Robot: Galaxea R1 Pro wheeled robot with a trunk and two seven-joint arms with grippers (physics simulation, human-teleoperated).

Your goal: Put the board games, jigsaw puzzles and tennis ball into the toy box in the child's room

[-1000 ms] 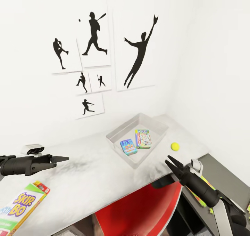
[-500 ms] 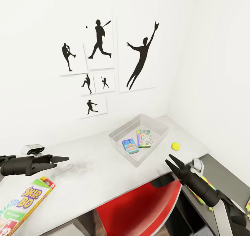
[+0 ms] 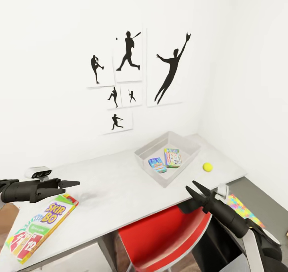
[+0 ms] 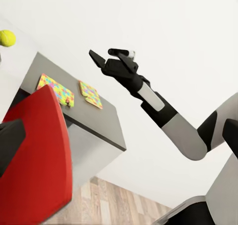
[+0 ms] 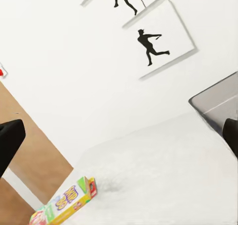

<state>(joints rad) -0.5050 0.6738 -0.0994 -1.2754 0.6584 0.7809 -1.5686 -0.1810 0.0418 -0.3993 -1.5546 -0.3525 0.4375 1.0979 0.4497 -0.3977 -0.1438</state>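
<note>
Card game just under the left gripper, toy box well off to the right.

From the head camera: left gripper (image 3: pixel 68 182) spread open, empty, hanging just over the far end of the Skip-Bo box (image 3: pixel 42 227), long axis running from near-left edge of the table (image 3: pixel 116 184) up toward the jaws; right gripper (image 3: pixel 194 188) spread apart, empty, nearer the tennis ball (image 3: pixel 207 167) and toy box (image 3: pixel 168 160). From the left wrist: two puzzles (image 4: pixel 89 94) flat on the grey side table, ball (image 4: pixel 7 37) beyond. From the right wrist: Skip-Bo box (image 5: pixel 64 202) well apart across the table, pointing toward the wall.
</note>
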